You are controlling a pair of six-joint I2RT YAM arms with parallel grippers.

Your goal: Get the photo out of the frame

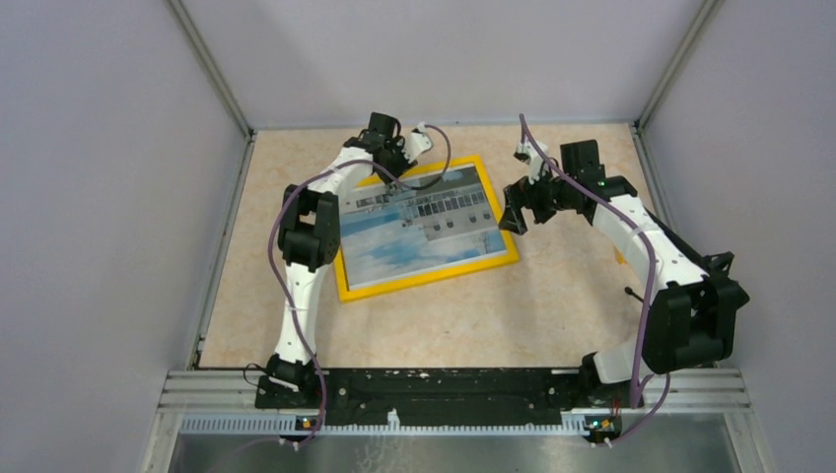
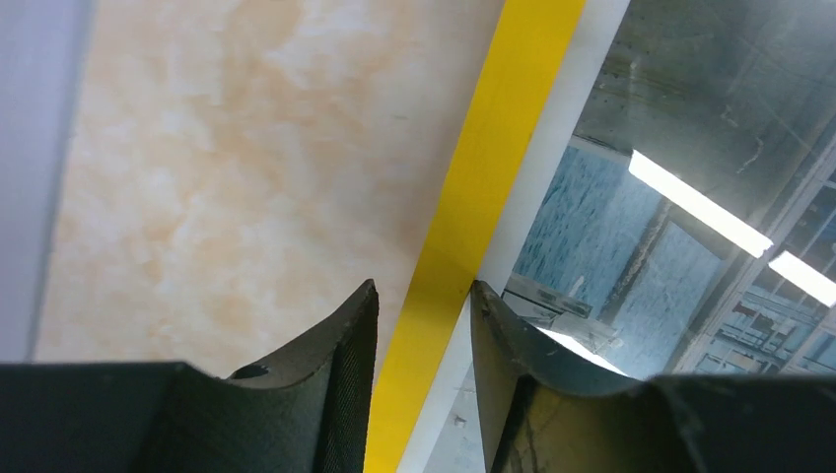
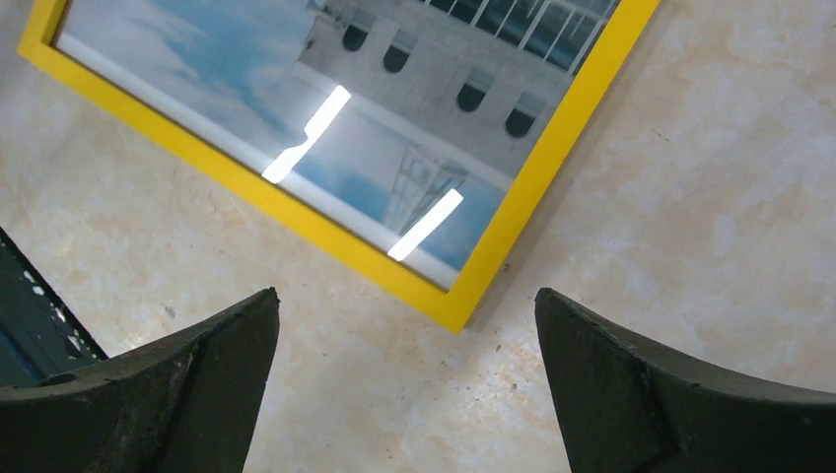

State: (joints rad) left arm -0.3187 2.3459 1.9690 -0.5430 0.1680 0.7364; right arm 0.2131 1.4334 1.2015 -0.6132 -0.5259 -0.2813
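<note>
The frame (image 1: 424, 279) lay face up mid-desk (image 1: 473, 315), the photo (image 1: 414, 241) inside it. The left claw (image 2: 424, 286), narrowly parted, straddled the yellow border at the frame's 11 o'clock; whether it touched was unclear. The right claw (image 3: 406, 292), spread wide and empty, hung at the frame's 3 o'clock side.

A beige marbled tabletop (image 1: 444, 325) lies between grey walls (image 1: 99, 197), a metal rail (image 1: 197, 394) at its near edge.

White arms (image 1: 294, 320) with black joints (image 1: 311, 235), purple cables (image 1: 645, 325) and black ridged fingers (image 3: 197, 389).
</note>
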